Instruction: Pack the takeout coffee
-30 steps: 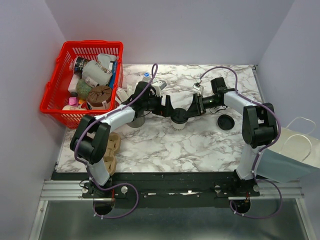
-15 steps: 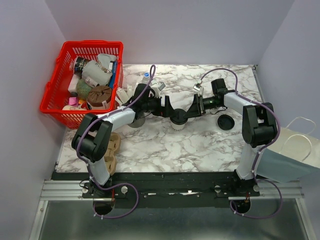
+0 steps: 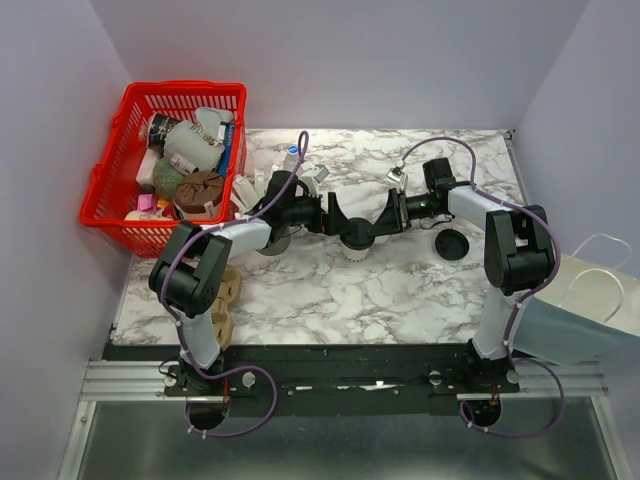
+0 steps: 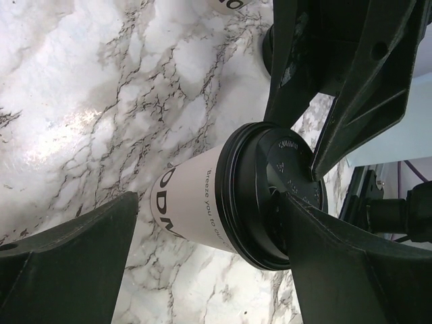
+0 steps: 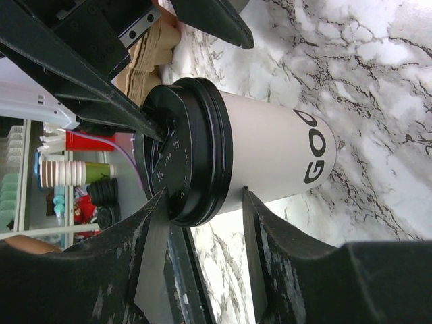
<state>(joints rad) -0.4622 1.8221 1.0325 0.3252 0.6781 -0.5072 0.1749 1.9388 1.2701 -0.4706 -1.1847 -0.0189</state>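
1. Top external view: one takeout coffee cup point(image 3: 354, 243), cream-white with a black lid point(image 3: 352, 232), stands upright at the middle of the marble surface point(image 3: 400, 295), between my two pincers.
2. My left pincer point(image 3: 335, 214) reaches in from the left, spread wide. In the left wrist view the cup sits between its fingers, and one finger point(image 4: 67, 270) stands clear of the cup's side. It holds nothing.
3. My right pincer point(image 3: 382, 220) reaches in from the right, partly open. Its fingers point(image 5: 283, 256) sit at the lid's rim and the wall just beneath. I cannot tell whether they grip.
4. A spare lid point(image 3: 452, 244) lies right of the cup. A red basket point(image 3: 130, 110) sits far left, and a cardboard carrier point(image 3: 225, 295) near left.
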